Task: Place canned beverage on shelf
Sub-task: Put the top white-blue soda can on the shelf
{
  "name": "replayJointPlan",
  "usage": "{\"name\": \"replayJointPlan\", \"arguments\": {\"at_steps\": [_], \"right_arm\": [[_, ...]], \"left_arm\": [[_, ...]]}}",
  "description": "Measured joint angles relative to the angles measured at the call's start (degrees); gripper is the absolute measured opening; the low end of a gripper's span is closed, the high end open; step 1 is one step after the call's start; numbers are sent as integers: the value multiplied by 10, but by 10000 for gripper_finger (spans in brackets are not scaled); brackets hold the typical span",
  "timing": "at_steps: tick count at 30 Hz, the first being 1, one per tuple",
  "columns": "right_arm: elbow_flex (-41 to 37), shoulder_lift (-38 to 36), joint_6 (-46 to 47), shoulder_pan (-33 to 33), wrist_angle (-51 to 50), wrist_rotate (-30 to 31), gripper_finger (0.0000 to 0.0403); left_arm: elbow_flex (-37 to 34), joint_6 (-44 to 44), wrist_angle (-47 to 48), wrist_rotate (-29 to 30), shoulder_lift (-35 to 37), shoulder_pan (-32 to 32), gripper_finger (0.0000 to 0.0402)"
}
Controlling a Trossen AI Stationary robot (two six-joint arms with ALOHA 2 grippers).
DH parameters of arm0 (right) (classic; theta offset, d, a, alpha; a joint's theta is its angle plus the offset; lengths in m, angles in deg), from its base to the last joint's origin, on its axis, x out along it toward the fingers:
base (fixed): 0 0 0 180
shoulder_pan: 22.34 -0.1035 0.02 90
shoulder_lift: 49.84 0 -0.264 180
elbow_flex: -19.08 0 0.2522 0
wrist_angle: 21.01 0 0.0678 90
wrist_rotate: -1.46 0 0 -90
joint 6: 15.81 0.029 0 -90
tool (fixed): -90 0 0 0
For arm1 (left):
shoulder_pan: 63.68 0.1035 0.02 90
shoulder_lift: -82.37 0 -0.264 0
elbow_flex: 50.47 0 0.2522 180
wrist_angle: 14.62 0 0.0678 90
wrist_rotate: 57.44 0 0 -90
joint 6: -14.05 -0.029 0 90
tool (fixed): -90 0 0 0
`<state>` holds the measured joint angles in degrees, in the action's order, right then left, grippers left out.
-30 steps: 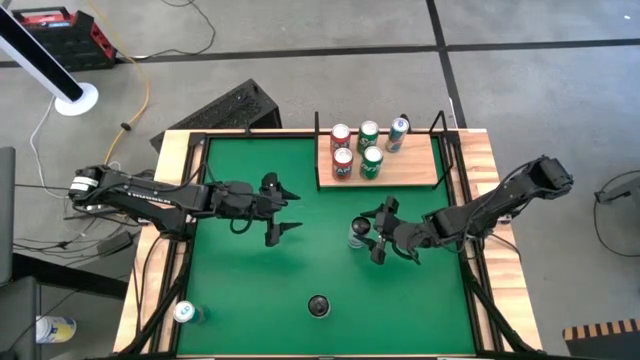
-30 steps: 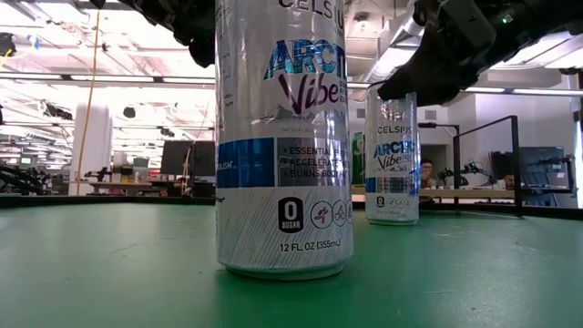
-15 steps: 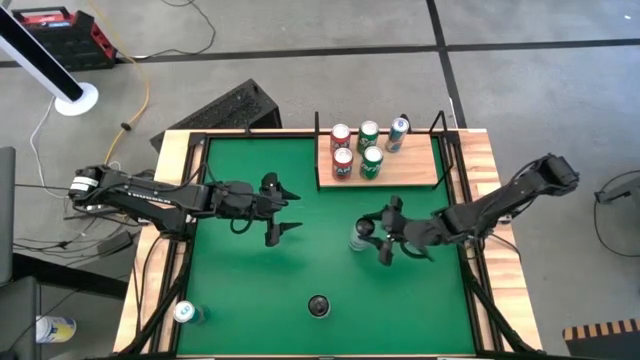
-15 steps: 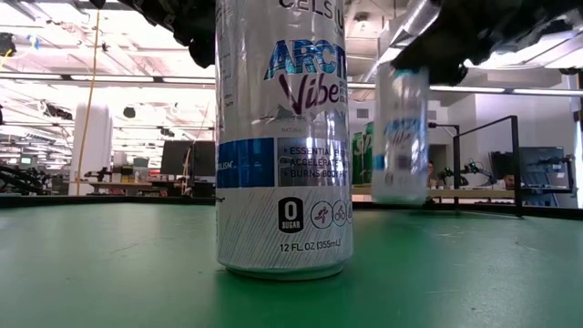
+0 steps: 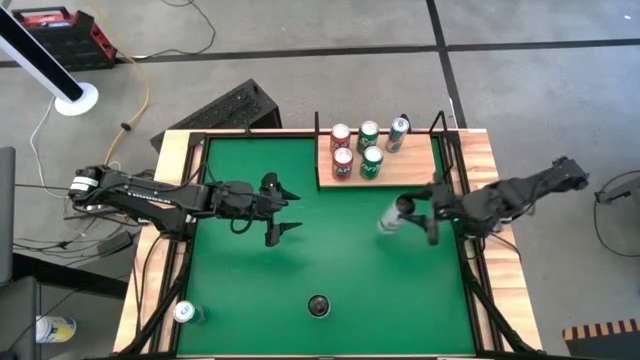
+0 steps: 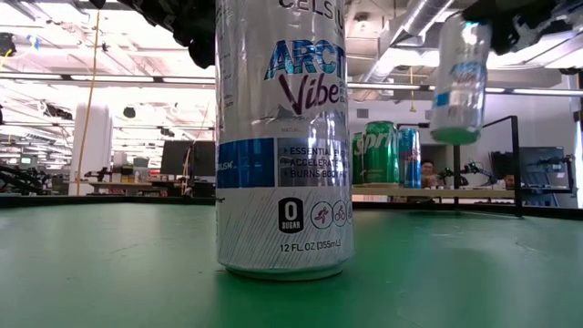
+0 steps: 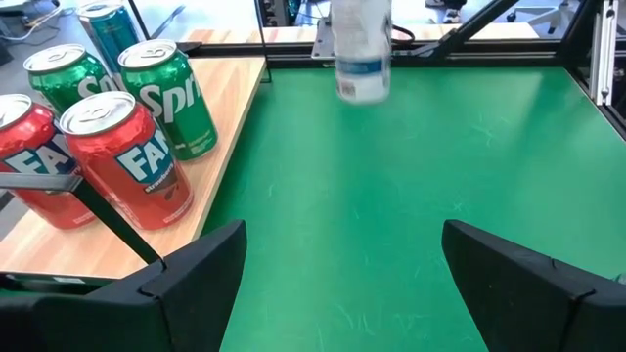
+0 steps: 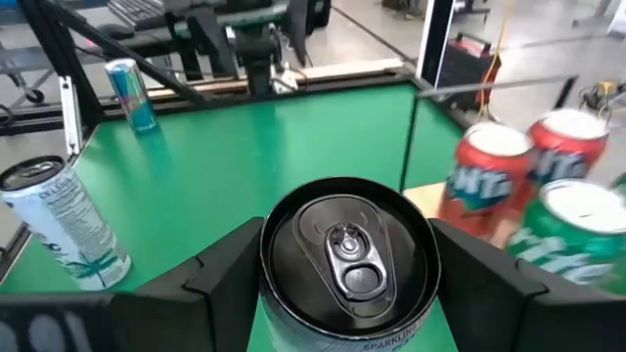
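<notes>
A tall white-and-blue can stands upright on the green surface close to the middle of its near edge, and another can stands on the green surface at the near left corner. Toward the far right corner two red cans, two green cans and a slim blue can stand close together. On the floor beyond the far left corner lie a black keyboard-like slab, a round white base and a red-and-black box.
</notes>
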<state>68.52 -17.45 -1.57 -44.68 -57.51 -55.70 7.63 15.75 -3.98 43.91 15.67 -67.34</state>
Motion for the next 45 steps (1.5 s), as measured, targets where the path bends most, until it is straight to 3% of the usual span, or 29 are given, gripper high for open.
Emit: {"name": "replayJointPlan", "arguments": {"at_steps": [4, 10, 20, 28, 33, 39, 42, 45], "right_arm": [[41, -54, -12, 4, -89, 5, 276], [115, -77, -28, 32, -246, 39, 276], [127, -89, -131, 127, -233, 44, 276], [127, -85, -154, 248, -211, -3, 276], [127, -40, -143, 344, -206, -44, 276], [126, 35, -189, 491, -203, -144, 276], [126, 40, -212, 578, -185, -224, 276], [127, 49, -231, 661, -153, -343, 276]], "left_arm": [[0, 7, -2, 0, 0, 0, 329], [0, 23, -3, 0, 0, 0, 329], [0, 12, -11, 0, 0, 0, 329], [0, 10, -13, 0, 0, 0, 329], [0, 10, -14, 0, 0, 0, 329], [0, 16, -14, 0, 0, 0, 329], [0, 23, -13, -2, 0, 0, 329], [0, 23, -13, -5, 0, 0, 329]]}}
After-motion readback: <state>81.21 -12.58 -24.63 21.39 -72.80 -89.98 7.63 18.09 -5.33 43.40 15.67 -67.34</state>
